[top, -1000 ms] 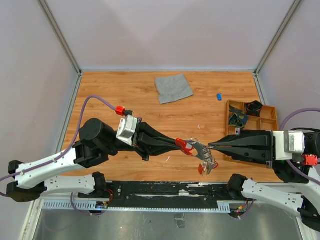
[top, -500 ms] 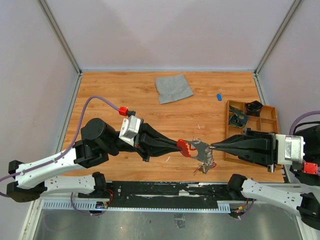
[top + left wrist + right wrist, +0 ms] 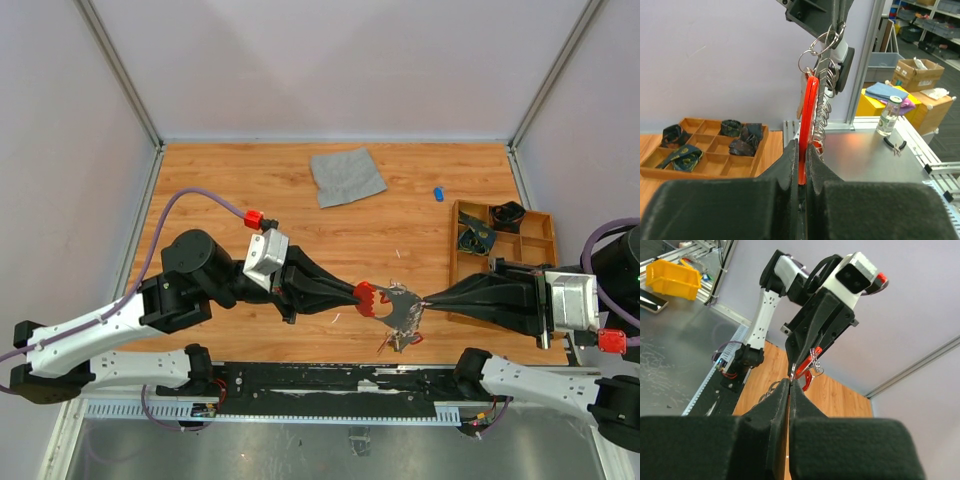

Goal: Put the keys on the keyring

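Note:
The red keyring (image 3: 368,297) hangs in the air over the table's near middle, and my left gripper (image 3: 357,294) is shut on it. In the left wrist view it stands edge-on between the pads (image 3: 809,120), with silvery chain rings (image 3: 824,95) stacked beside it. From the right, my right gripper (image 3: 424,300) meets it, shut on a thin silvery metal loop (image 3: 793,373) at the keyring's chain. I cannot tell whether that piece is a key or a ring. Small keys (image 3: 397,343) with red heads dangle below the bundle.
A grey cloth square (image 3: 346,175) lies at the back of the wooden table. A small blue piece (image 3: 438,193) sits at the back right. A wooden compartment tray (image 3: 453,262) with dark objects stands at the right, just behind my right gripper.
Both gripper tips sank slightly toward the near edge, still pinching the bundle. The right wrist turned. The dangling keys swung a little left and lower.

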You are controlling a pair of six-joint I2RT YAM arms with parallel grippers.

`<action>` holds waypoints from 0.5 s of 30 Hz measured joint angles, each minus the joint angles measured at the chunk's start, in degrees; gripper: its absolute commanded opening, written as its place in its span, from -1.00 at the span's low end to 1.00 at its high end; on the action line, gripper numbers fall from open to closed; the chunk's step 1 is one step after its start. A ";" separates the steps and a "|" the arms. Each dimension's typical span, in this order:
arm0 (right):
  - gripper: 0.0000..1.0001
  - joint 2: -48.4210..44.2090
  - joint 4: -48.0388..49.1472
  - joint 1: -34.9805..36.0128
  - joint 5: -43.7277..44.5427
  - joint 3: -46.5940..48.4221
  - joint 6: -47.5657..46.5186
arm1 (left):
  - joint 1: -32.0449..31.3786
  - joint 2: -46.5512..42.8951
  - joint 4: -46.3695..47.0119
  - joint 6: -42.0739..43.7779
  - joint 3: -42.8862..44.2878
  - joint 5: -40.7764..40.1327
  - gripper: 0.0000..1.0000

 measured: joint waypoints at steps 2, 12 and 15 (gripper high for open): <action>-1.00 0.39 -1.73 0.00 -0.44 0.81 -0.55 | 0.00 0.35 -2.27 0.37 1.25 0.04 -0.99; -0.99 1.09 -9.33 0.00 -2.40 2.80 -2.38 | 0.02 2.36 -10.69 2.32 6.01 0.44 -0.99; -0.99 1.73 -11.52 0.00 -3.04 3.78 -2.82 | 0.02 2.99 -12.46 2.64 7.13 0.48 -0.99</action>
